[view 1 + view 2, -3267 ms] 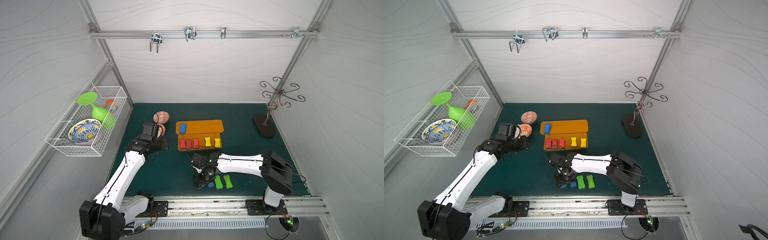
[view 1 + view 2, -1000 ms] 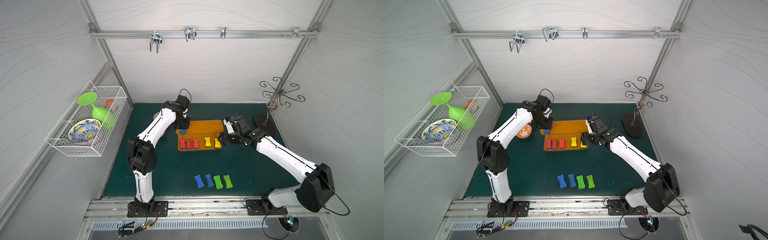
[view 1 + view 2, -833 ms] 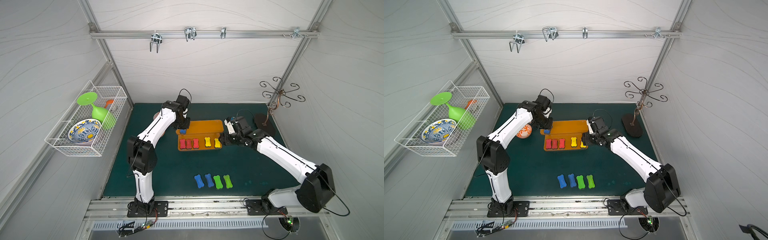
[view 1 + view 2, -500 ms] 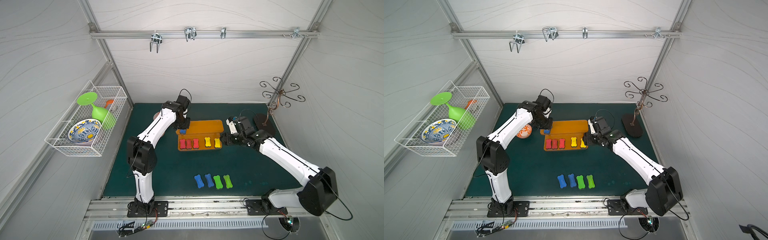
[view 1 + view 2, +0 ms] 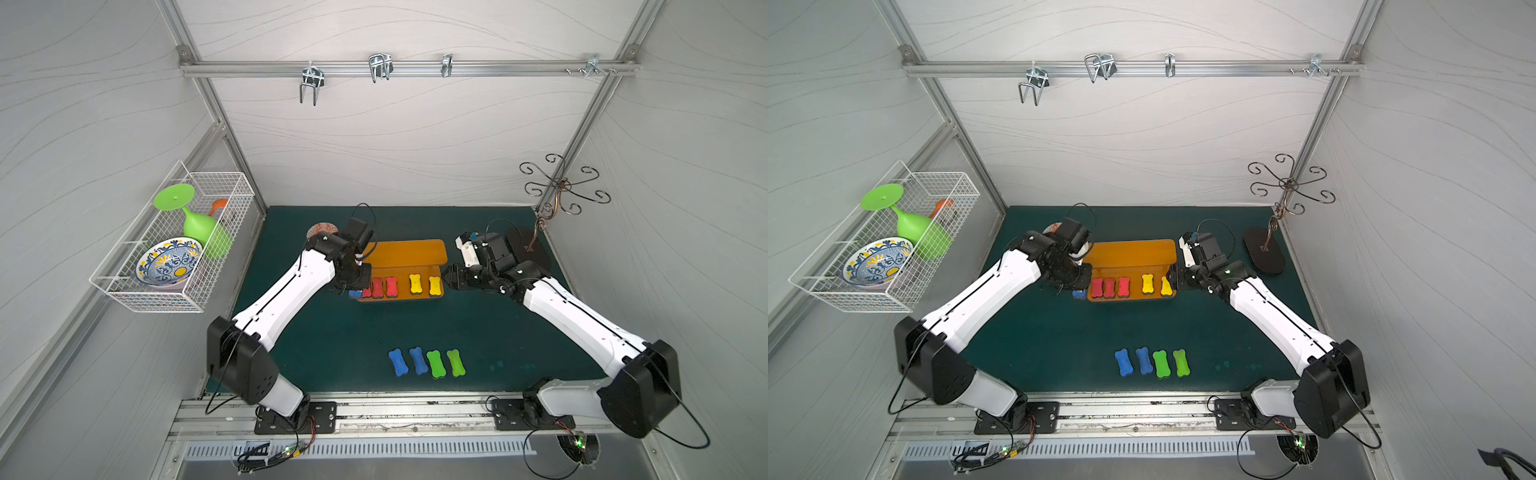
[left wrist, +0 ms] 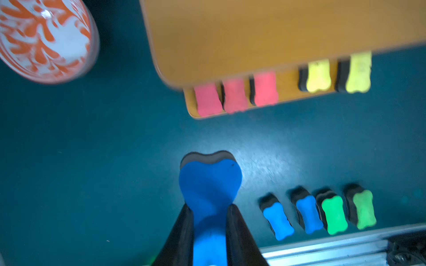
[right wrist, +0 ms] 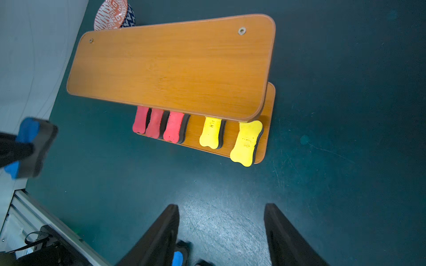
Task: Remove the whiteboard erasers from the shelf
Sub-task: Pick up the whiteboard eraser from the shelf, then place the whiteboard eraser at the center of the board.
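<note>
Nearest the rail, well in front of the shelf (image 5: 405, 251), a row of four erasers (image 5: 418, 360) lies on the mat (image 5: 332, 340), two blue and two green.

Further in, just off the shelf's left end, the left gripper (image 6: 208, 207) pinches a blue eraser (image 6: 209, 182) by its waist, apparently held clear of the mat. A second ago that eraser lay on the left end of the top board with the gripper closing over it. Now it is lifted away and the top board is bare.

Off the shelf's right end the right gripper (image 7: 221, 207) hangs spread and empty, much where it was a second ago, pointing at the lower board.

On that lower board, under the top board's front edge, three red erasers (image 5: 377, 286) sit packed together toward the left. Two yellow erasers (image 5: 415, 284) sit toward the right, the outer one poking out past the front edge. Behind the shelf's left end stands a patterned bowl (image 6: 43, 39).

By my reckoning the job is half done once the blue one goes down: five off, five left, all on the lower tier. The blue one likely belongs with the row in front. The right gripper looks well placed for the outer yellow.
</note>
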You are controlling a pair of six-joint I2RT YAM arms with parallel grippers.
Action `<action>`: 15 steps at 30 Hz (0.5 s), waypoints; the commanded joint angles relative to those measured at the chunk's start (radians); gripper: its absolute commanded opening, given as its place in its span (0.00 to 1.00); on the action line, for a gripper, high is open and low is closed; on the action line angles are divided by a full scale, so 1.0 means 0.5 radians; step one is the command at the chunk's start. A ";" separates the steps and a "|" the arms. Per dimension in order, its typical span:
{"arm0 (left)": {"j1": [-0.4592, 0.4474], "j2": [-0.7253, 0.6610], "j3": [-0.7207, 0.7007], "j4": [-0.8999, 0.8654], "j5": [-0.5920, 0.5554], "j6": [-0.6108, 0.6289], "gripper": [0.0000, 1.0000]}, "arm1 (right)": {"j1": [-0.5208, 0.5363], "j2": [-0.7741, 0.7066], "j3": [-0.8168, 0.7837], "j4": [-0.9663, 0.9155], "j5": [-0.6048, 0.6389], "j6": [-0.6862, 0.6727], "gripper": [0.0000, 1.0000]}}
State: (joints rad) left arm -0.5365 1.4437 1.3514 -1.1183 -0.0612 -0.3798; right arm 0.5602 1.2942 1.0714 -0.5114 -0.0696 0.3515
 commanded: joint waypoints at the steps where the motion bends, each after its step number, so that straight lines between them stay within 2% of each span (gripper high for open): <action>1: -0.127 -0.211 -0.325 0.128 -0.038 -0.304 0.01 | -0.010 -0.093 -0.039 0.044 -0.064 0.024 0.63; 10: -0.443 -0.617 -1.078 0.526 -0.148 -0.653 0.00 | 0.056 -0.186 -0.144 0.084 -0.130 -0.004 0.63; 15: -0.517 -0.666 -1.313 0.742 -0.150 -0.702 0.00 | 0.065 -0.184 -0.167 0.112 -0.162 0.001 0.64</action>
State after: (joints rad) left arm -0.7822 1.1187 0.7143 -0.8639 -0.1158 -0.6868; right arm 0.5858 1.2179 0.9901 -0.4782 -0.1291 0.3508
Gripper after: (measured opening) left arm 0.221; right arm 0.636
